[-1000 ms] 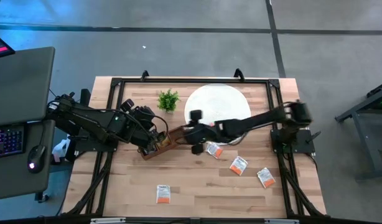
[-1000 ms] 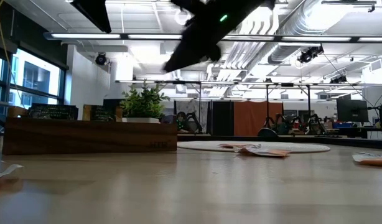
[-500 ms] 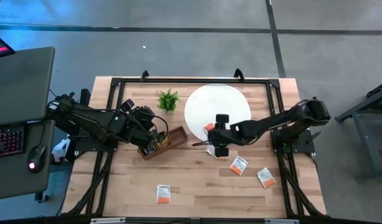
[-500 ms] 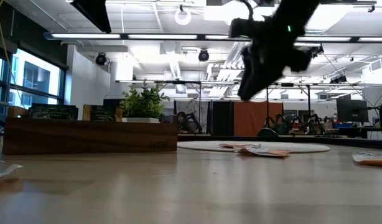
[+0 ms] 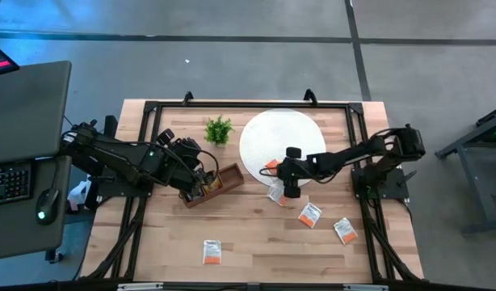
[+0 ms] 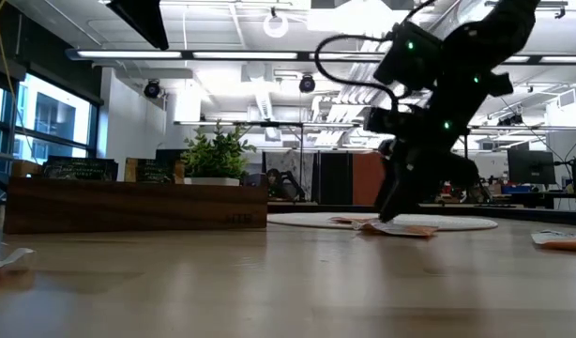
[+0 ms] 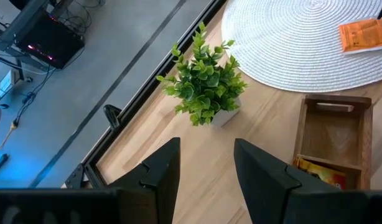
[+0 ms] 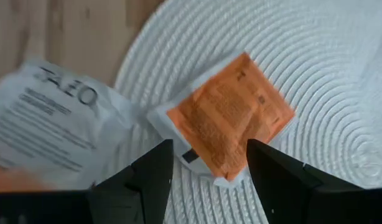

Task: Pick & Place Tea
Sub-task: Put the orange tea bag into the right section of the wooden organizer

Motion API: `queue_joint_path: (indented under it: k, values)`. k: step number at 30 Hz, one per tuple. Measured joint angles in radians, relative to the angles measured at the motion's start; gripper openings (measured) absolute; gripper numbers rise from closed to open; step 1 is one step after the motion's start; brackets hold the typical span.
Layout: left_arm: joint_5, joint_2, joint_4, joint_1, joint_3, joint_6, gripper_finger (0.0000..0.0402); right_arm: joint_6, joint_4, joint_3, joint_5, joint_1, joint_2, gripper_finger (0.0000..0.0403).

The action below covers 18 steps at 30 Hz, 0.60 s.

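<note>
An orange-and-white tea sachet lies flat on the white woven disc, near the disc's near-left rim; it also shows in the high view. My right gripper is open, low over this sachet, one finger on each side, touching nothing. A second sachet lies white side up, partly on the disc's rim. More sachets lie flat on the table. My left gripper is open and empty over the brown wooden tray, which holds sachets.
A small green plant stands on the table behind the tray, left of the disc. A black frame runs around the tabletop. Bare wood lies toward the near edge between the loose sachets. A desk with keyboard and mouse stands left of the table.
My right gripper has gone from beside the wooden tray toward the table's right, to the disc's near-left rim, and has come down until its fingertips are just above the disc. The left arm and the sachets have kept still.
</note>
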<state>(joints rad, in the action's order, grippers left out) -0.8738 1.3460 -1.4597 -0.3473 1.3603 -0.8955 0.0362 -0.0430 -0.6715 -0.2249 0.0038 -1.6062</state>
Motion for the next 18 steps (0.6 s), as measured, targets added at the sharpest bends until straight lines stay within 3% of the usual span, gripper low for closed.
queue_joint_path:
  k: [11,14,18]
  values:
    - [0.001,0.000,0.001,0.000,0.000,0.000,0.0147,0.080,0.100,0.004,0.012,-0.013,-0.098,0.0192]
    - [0.001,0.000,0.000,0.000,0.000,0.000,0.0147,0.053,0.091,0.004,0.049,-0.028,-0.103,0.0163]
    - [0.001,0.000,0.000,0.000,0.000,0.000,0.0147,0.051,0.086,0.005,0.102,-0.048,-0.105,0.0095]
